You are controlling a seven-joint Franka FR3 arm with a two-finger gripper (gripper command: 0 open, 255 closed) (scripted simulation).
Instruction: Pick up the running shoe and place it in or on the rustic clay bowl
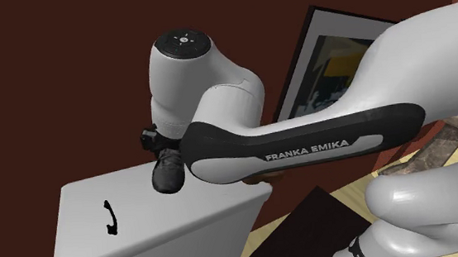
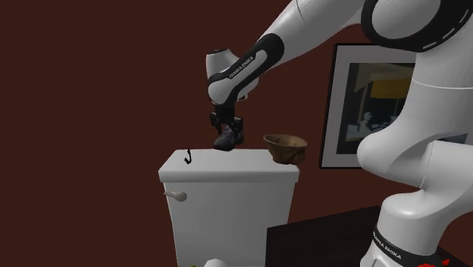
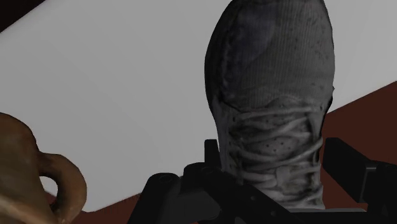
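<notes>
shoe (image 2: pixel 228 136) 1 | bowl (image 2: pixel 285 147) 1 | toilet tank (image 2: pixel 227 205) 1 | flush lever (image 2: pixel 176 195) 1 | black hook (image 2: pixel 188 157) 1 | framed picture (image 2: pixel 362 106) 1

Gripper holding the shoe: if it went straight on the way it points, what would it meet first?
Likely the white tank lid: the shoe, clasped in the gripper, points toe-first at it. The brown bowl sits off to one side.
</notes>
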